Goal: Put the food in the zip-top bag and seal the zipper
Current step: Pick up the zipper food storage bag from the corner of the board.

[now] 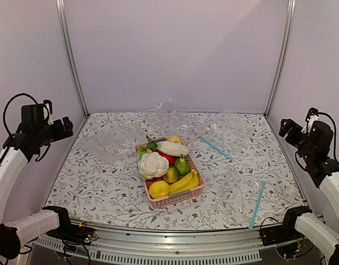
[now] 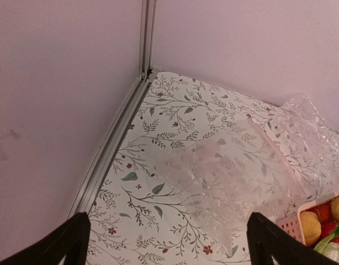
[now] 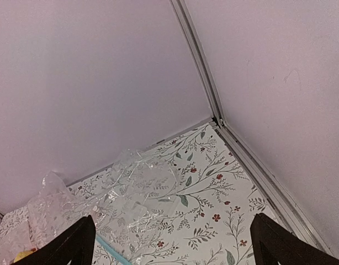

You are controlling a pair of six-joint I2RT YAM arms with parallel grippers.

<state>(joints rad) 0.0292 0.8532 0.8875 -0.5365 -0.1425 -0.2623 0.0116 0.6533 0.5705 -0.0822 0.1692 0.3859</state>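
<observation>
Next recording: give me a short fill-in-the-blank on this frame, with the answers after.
1. The food lies in the ____ basket at the middle of the table.
2. The zipper of the zip-top bag nearest the right arm is light ____.
3. The left gripper and the right gripper are both ____, holding nothing.
4. The cauliflower in the basket is ____ in colour.

Missing words: pink; blue; open; white.
</observation>
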